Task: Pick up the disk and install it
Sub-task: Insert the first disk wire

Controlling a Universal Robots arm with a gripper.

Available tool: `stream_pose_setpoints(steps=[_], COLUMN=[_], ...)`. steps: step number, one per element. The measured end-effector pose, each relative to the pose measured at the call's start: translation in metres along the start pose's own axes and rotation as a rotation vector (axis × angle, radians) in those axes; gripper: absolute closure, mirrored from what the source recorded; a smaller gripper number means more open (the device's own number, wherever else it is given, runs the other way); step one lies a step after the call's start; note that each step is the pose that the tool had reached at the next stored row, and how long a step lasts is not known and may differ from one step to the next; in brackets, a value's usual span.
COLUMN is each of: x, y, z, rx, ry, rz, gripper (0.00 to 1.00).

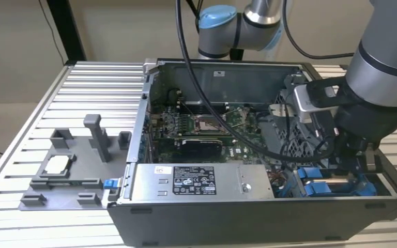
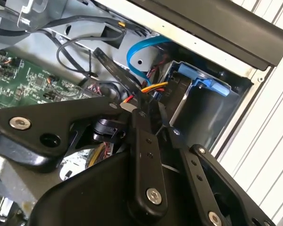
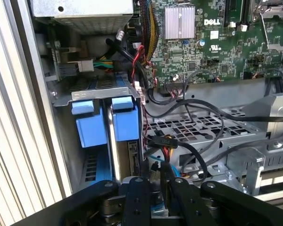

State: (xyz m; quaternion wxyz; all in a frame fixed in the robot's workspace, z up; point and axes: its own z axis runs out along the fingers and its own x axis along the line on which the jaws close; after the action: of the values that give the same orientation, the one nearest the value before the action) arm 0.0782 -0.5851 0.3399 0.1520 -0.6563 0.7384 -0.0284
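**Disk standing in its bay, gripper just over it**

The arm reaches into the open computer case (image 1: 254, 219), at the corner on the exterior view's right. The gripper (image 3: 154, 188) hangs close above the drive bay (image 3: 99, 95), among loose cables (image 3: 198, 110). I cannot tell if it is spread, pressed together or pinching something.

The bay holds two blue brackets, upright and side by side. I judge that the one nearer to the gripper carries the disk (image 3: 125, 123). It sits in its slot, not in the air.

So the picking up looks done and the installing is in hand, near its end. I cannot tell if the disk is fully seated. To finish the seating, the bracket must go straight along its slot, without catching a cable.

Outside the case, on the exterior view's left, a grey tray (image 1: 60, 199) holds a small square chip (image 1: 57, 164). Inside the case, a grey box (image 1: 240, 181) with a white label lies beside the bay.
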Motion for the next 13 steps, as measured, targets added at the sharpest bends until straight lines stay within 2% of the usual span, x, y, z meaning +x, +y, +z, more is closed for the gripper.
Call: stream_pose_setpoints(steps=[4,5,7,13], x=[0.0002,0.0002,0.0001,-0.0014], y=[0.0002,0.0002,0.0002,0.0007], z=[0.0007,0.0008,0.0001,-0.0090], rx=[0.0000,0.0000,0.0001,-0.0033], ry=[0.0002,0.0001,-0.0004,0.0004], rz=[0.000,0.000,0.000,0.000], gripper=[0.00,1.00,1.00,1.00])
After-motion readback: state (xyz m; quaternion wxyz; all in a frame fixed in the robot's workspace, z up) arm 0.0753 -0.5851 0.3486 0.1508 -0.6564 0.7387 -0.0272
